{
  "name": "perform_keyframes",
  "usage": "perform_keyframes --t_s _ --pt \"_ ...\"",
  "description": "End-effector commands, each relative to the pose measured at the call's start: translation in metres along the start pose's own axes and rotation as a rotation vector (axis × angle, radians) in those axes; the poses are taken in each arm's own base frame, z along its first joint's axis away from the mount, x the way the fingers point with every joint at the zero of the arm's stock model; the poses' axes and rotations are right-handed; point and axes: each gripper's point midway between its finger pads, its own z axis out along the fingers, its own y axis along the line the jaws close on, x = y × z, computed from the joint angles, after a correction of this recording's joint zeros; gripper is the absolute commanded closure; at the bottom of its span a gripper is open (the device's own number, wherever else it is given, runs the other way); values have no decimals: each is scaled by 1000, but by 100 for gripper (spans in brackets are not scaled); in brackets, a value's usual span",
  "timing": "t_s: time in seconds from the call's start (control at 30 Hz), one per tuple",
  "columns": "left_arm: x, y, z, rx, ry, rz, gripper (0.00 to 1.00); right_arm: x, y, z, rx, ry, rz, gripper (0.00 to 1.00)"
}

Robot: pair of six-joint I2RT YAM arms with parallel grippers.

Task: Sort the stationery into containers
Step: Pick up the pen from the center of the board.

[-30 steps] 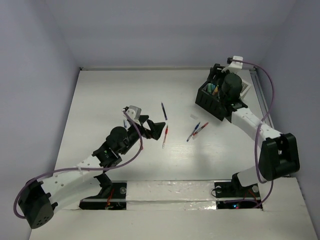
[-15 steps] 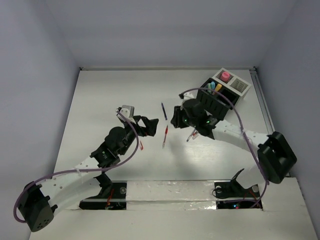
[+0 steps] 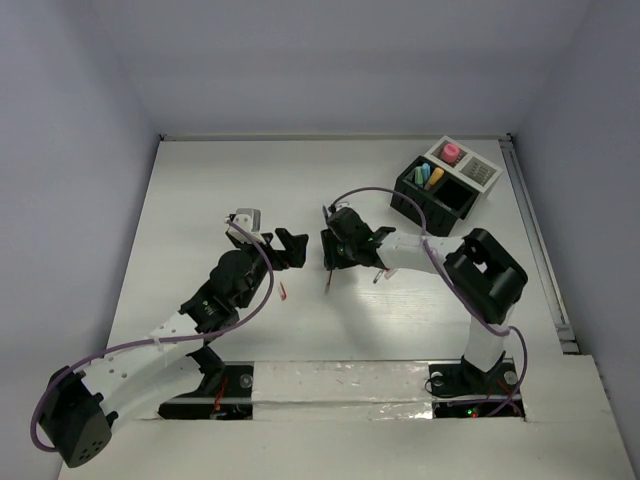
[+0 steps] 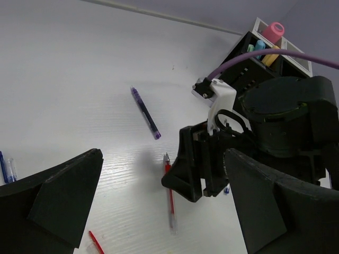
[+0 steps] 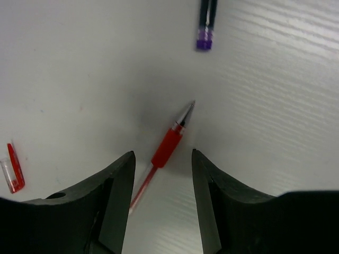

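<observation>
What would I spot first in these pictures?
In the middle, the right tool hangs open over a red pen, with the left tool close beside it. At the far right corner, bright markers and a pink-capped bottle stand in the organizer.

Table (image 5: 275, 63) matt white, faint grain; red pen (image 5: 168, 142) glossy plastic; right tool (image 5: 162, 153) matt black.

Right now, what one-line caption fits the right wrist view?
Open black right fingers straddle the thin red pen lying on the white table, poised to grasp.
</observation>
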Motion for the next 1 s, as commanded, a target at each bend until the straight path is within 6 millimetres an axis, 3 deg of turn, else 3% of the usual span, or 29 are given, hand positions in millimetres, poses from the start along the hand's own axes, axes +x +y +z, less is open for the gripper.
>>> perform_keyframes --t_s 0.0,0.17,0.33,0.6,0.7,0.77,0.83,0.87,0.93,0.97 --pt "-13 -3 -1 5 -43 -25 1 -20 13 1 18 -50 -7 48" --pt "-12 -4 -2 16 -41 -24 6 -12 0 15 92 -17 -16 63" --pt "-11 -8 -1 35 -33 -26 11 -6 -1 16 129 -9 -28 75" --pt "-2 -18 -5 98 9 -58 36 -6 -18 15 223 15 -89 100" --pt "11 -29 -9 165 68 -79 47 -36 -9 -6 170 -81 -75 100" --pt "23 -34 -13 201 115 -108 55 -69 8 -34 96 -207 -43 100" --pt "38 -49 -21 305 177 -135 58 -78 17 -51 30 -266 -26 100" --pt "41 -55 -24 333 194 -166 60 -101 31 -75 -48 -364 1 100" --pt "47 -65 -28 395 223 -199 63 -104 38 -89 -111 -405 14 100" --pt "43 -70 -29 417 211 -220 65 -116 45 -99 -152 -463 27 100"
